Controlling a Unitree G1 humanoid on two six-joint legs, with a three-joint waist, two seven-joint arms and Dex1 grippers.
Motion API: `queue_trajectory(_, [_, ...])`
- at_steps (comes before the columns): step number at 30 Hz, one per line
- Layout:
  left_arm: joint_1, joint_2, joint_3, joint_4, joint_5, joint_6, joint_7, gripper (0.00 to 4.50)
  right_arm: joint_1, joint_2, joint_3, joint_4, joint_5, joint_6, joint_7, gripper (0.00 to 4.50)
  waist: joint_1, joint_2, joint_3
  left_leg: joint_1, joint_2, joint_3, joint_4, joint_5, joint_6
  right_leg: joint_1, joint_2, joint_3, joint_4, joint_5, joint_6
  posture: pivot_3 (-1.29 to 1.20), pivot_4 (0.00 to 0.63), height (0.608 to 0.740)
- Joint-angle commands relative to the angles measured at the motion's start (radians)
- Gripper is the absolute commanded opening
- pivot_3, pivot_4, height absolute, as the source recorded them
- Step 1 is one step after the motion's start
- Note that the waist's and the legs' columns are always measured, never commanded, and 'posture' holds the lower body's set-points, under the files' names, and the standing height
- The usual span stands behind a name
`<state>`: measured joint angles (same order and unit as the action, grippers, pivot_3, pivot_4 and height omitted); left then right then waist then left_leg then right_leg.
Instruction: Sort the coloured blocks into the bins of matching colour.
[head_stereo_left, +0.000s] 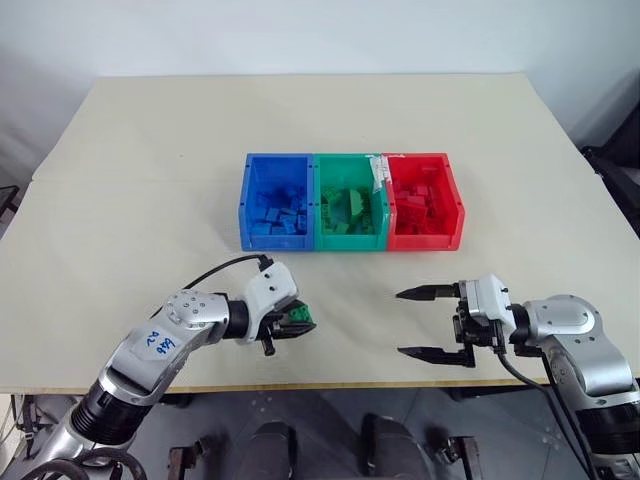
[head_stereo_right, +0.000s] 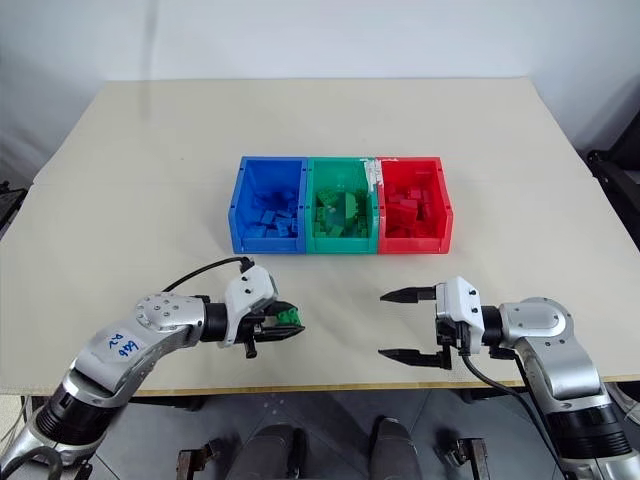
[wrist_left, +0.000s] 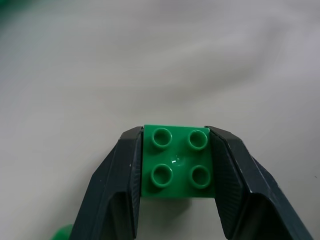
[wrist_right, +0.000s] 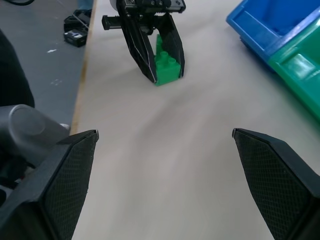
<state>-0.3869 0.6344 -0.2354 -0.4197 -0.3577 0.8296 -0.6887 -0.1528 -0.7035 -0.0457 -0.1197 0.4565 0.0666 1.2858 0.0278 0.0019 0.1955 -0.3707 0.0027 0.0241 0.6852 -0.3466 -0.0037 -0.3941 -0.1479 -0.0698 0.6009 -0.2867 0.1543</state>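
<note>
Left wrist view, four-stud green block (wrist_left: 177, 161) between fingers (wrist_left: 120, 190)

A green four-studded brick (wrist_left: 176, 161) is clamped between the two black jaws of the left gripper (wrist_left: 176, 170), studs facing the camera, above the pale counter (wrist_left: 150, 65).

Silver-grey jointed arms, white wrist housings, black cables, black two-fingered hands, blue scrawl on left arm

Bright, even overhead light, soft shadows, a small glare spot on the green block (wrist_left: 176, 161), blurred table (wrist_left: 150, 65) behind.
</note>
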Motion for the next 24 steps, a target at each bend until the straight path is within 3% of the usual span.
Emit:
queue_trajectory(1, [-0.132,-0.073,0.066,0.099,0.017,-0.138,0.018,1.53,0.036,0.094,-0.113,-0.074,0.052,-0.026,-0.183,4.50,0.004,0.000,0.000,0.000,0.000,0.000,0.000,0.000,0.000,0.000,0.000,0.000,0.000,0.000,0.000,0.00,0.150,0.740])
queue_trajectory(8, [-0.380,-0.304,0.104,0.484,0.106,-0.480,0.089,1.53,0.059,0.236,-0.184,-0.134,0.020,-0.050,-0.435,4.50,-0.001,-0.001,0.000,-0.001,-0.003,-0.001,0.001,0.001,0.000,0.001,-0.001,0.000,-0.001,0.001,0.003,0.00,0.150,0.740])
queue_trajectory(14, [-0.495,-0.388,0.096,0.779,0.197,-0.731,0.095,1.53,0.081,0.251,-0.185,-0.181,-0.007,-0.052,-0.524,4.50,-0.004,-0.001,0.000,-0.001,-0.003,0.001,0.001,0.002,0.001,0.001,-0.001,0.000,-0.001,0.002,0.003,0.00,0.150,0.740])
queue_trajectory(19, [-0.472,-0.417,0.131,0.778,0.167,-0.795,0.061,3.06,0.107,0.239,-0.166,-0.215,-0.003,-0.044,-0.534,4.50,-0.004,-0.001,0.000,-0.001,-0.003,0.001,0.000,0.002,0.001,0.000,-0.001,0.000,-0.001,0.002,0.003,0.00,0.150,0.740])
queue_trajectory(23, [-0.369,-0.367,0.169,0.610,0.097,-0.764,-0.017,4.25,0.066,0.229,-0.130,-0.188,-0.001,-0.044,-0.498,4.50,-0.009,-0.001,0.000,-0.001,-0.002,0.001,0.000,0.002,0.001,0.000,-0.001,0.000,-0.001,0.002,0.003,0.00,0.150,0.740])
queue_trajectory(24, [-0.335,-0.343,0.181,0.559,0.087,-0.753,-0.029,4.25,0.050,0.226,-0.122,-0.175,0.000,-0.043,-0.485,4.50,-0.013,-0.001,0.000,-0.001,-0.002,0.001,0.000,0.002,0.001,0.000,-0.001,0.000,-0.001,0.002,0.003,0.00,0.150,0.740])
